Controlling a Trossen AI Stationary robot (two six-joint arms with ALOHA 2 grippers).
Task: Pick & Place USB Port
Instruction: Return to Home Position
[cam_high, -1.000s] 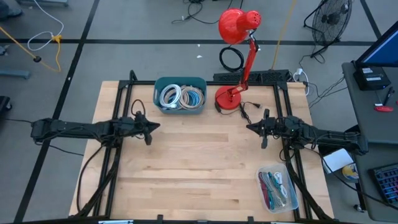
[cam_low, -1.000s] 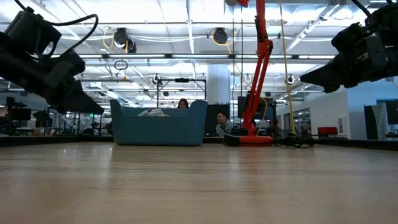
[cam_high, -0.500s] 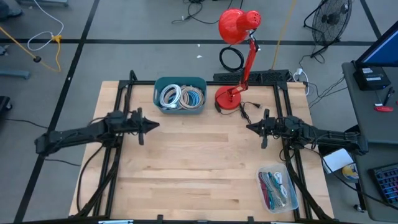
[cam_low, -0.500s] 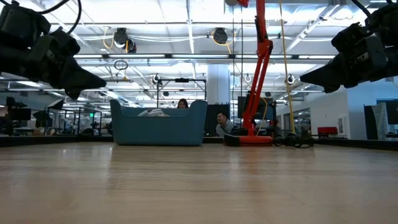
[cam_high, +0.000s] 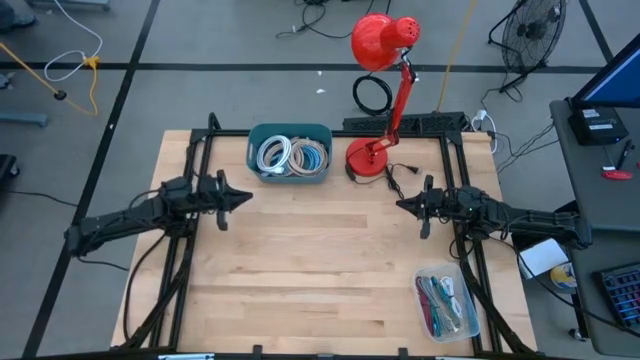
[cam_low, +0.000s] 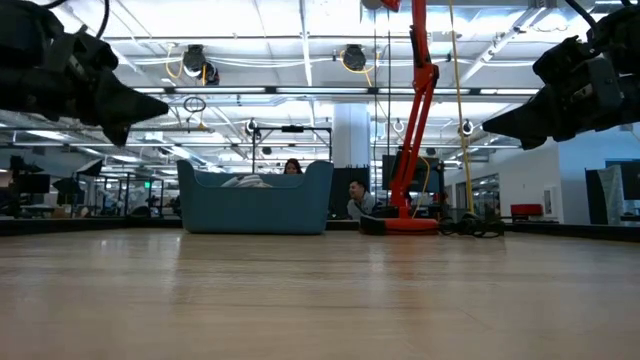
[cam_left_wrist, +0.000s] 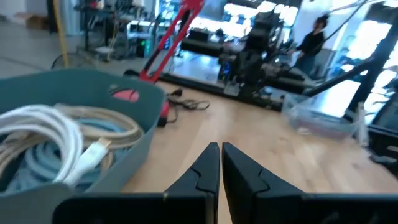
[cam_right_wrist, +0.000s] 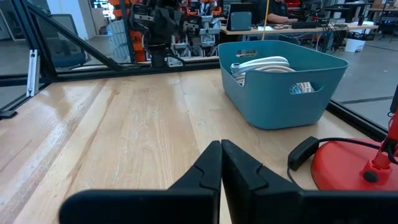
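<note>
The left gripper (cam_high: 235, 197) is held above the left side of the table (cam_high: 320, 270), and in the left wrist view its fingers (cam_left_wrist: 202, 167) are seen pressed together with nothing between them. The right gripper (cam_high: 405, 205) is held over the right side, its fingers (cam_right_wrist: 242, 165) likewise closed on nothing. The two grippers are pointed toward each other and are kept well apart. In the low view both are seen raised clear of the tabletop. The blue bin (cam_high: 290, 178) is set at the far edge of the table, near the left gripper and a little beyond it, and coiled white cables (cam_high: 275, 153) are seen lying inside. The transparent bin (cam_high: 420, 285) is placed at the near right corner, well apart from the right gripper, and coloured cables (cam_high: 445, 308) are held in it. A red lamp (cam_high: 368, 158) is stood just beside the blue bin, between that bin and the right gripper.
</note>
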